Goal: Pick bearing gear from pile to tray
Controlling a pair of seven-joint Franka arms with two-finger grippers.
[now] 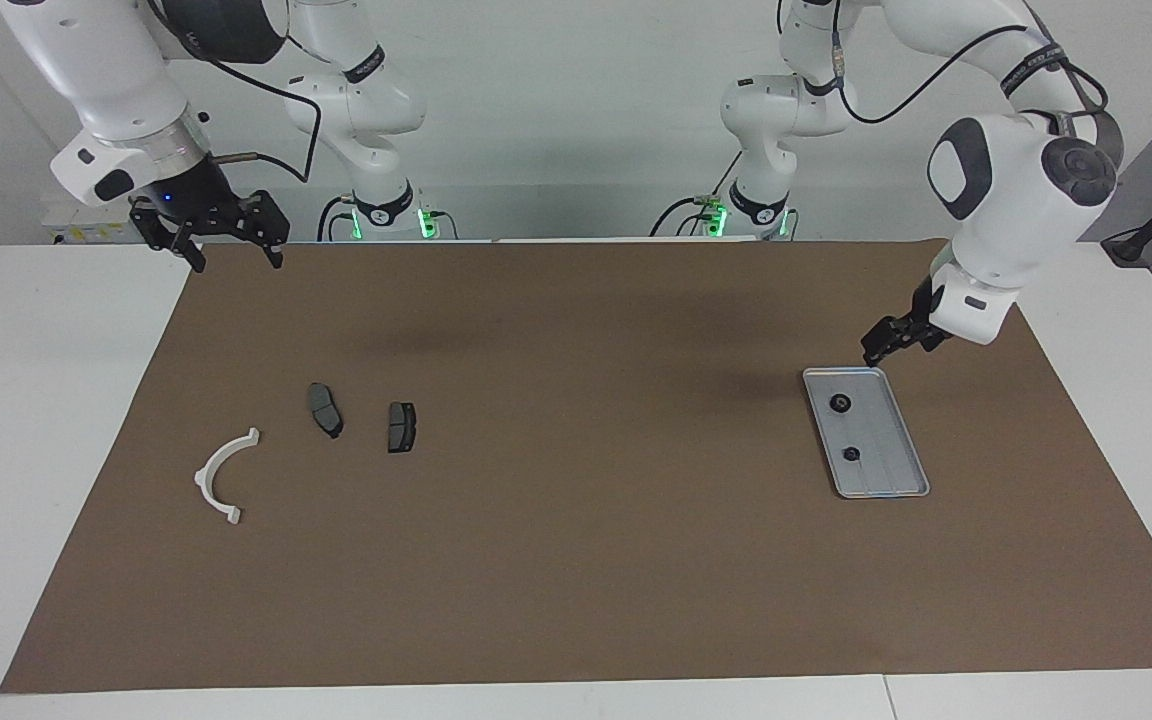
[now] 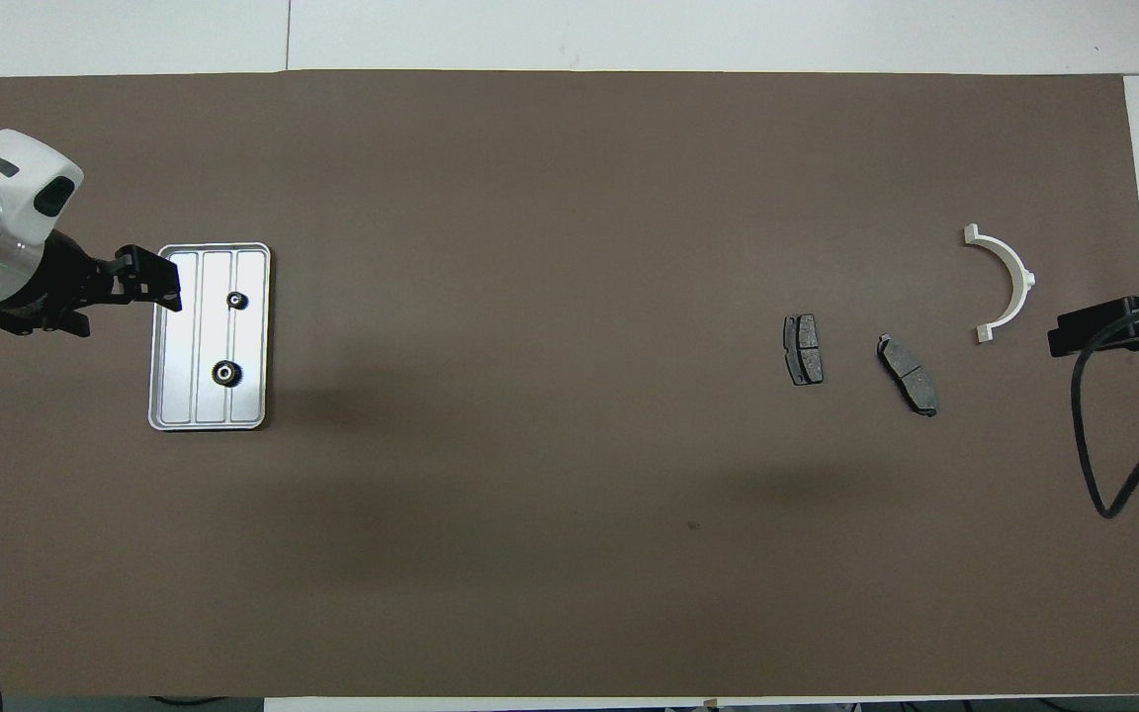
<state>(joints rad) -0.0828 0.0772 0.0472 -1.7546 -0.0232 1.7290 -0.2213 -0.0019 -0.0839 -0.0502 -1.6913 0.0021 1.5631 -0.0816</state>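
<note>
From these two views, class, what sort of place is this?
Probably a robotics lab: two white robot arms at a white table with a brown mat, sorting small black gears onto a silver-grey metal tray.

Wide bare mat (image 1: 586, 520) mid-table, tray (image 1: 896, 480) (two gears (image 1: 840, 403) inside) unobstructed

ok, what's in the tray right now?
Two small black gears lie in the tray: the smaller gear farther from the robots, the larger gear nearer. The rest of the ridged floor is bare. Nothing covers it; the left gripper hangs off its edge.
</note>
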